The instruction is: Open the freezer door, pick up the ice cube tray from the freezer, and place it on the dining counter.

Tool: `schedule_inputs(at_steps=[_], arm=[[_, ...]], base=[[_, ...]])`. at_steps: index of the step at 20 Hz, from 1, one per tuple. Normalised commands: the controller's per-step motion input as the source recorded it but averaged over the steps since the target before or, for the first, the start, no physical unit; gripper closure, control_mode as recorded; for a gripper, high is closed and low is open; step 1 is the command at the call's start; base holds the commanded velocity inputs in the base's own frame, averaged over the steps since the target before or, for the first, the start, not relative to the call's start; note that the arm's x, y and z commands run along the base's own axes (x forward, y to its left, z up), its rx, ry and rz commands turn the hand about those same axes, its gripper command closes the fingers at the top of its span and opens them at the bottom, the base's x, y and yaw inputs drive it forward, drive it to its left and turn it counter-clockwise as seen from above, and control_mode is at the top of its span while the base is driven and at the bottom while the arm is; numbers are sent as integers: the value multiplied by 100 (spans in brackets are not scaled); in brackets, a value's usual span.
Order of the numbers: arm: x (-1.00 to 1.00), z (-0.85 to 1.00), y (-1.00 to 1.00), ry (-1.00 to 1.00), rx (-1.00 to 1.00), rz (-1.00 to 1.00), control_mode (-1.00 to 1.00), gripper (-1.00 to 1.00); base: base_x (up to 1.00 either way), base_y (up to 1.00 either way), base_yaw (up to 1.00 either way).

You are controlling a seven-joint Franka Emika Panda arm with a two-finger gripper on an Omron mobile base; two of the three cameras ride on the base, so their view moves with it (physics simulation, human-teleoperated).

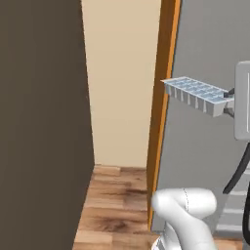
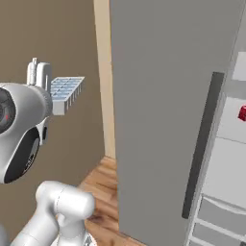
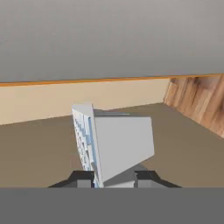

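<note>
The ice cube tray (image 1: 195,95), light blue-white with a grid of pockets, hangs in the air with my gripper (image 1: 228,103) shut on its right end. From the other side, the ice cube tray (image 2: 66,92) sticks out from my gripper (image 2: 50,98) towards a tall grey door with a dark bar handle (image 2: 202,144) that is shut. In the hand view the ice cube tray (image 3: 114,144) stands on edge between my fingertips (image 3: 83,179), pockets facing left. Right of the door, the freezer (image 2: 226,163) shows light grey shelves. The dining counter is out of view.
A dark brown wall (image 1: 44,122) closes the left side, with a beige wall (image 1: 122,73) behind it. An orange cabinet edge (image 1: 161,112) runs down beside a grey panel (image 1: 205,44). The floor (image 1: 114,207) is wood. A small red item (image 2: 242,114) sits inside the freezer.
</note>
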Motion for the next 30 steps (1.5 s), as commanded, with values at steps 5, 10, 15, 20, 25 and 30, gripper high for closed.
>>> schedule_inputs(at_steps=[5, 10, 15, 20, 25, 30], arm=[[0, 0, 0, 0, 0, 0, 100, 100], [0, 0, 0, 0, 0, 0, 100, 100], [0, 0, 0, 0, 0, 0, 100, 100], [0, 0, 0, 0, 0, 0, 100, 100], [0, 0, 0, 0, 0, 0, 100, 100], [0, 0, 0, 0, 0, 0, 100, 100]], base=[[-39, 29, 88], [-30, 30, 94], [-17, 25, 98], [-14, 20, 100], [-17, 28, 98], [-20, 29, 98]])
